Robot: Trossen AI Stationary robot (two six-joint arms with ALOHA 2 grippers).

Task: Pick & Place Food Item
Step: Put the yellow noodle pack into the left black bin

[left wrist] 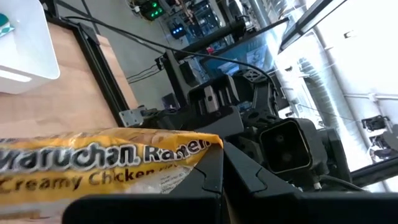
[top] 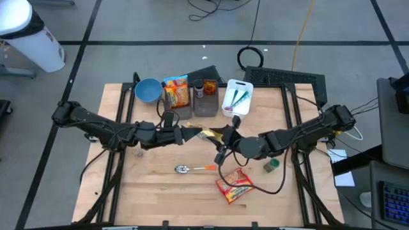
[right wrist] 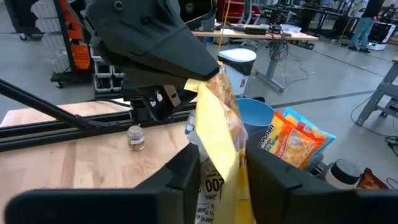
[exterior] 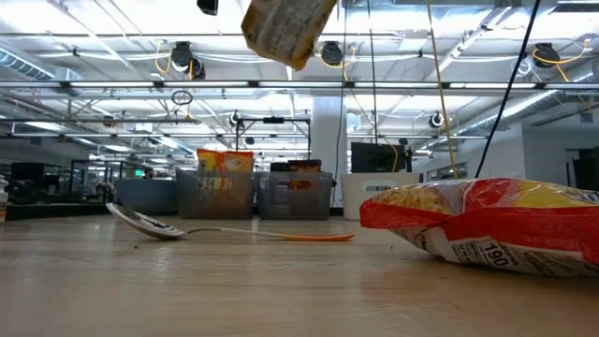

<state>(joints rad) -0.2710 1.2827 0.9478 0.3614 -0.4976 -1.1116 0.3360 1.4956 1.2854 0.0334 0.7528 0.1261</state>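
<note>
Ramen, a yellow crinkly plastic packet printed "Creamy Chicken" (top: 208, 133), hangs in the air over the middle of the pale wooden table (top: 153, 191), stretched between both arms. The left gripper (top: 189, 133) is clamped tight on one end of the packet, its fingers pinching the sealed edge, as the left wrist view shows plainly. The right gripper (top: 225, 137) straddles the other end; in the right wrist view its two dark fingers (right wrist: 186, 171) stand on either side of the yellow wrapper (right wrist: 217, 134), and whether they are pressing on it cannot be told. In the low view the packet (exterior: 285, 30) floats well clear of the tabletop. Below it lie a metal spoon with an orange handle (top: 195, 168) and a red and yellow noodle packet (top: 234, 184), flat on the wood. A small green-lidded jar (top: 273, 165) sits just beside the right arm. Along the far edge stand a blue bowl (top: 147, 90), an orange snack bag in a clear bin (top: 176, 93), a dark bottle in a second clear bin (top: 206, 97), and a white tray (top: 238, 97). A small glass shaker (right wrist: 135, 138) stands near the left arm.
</note>
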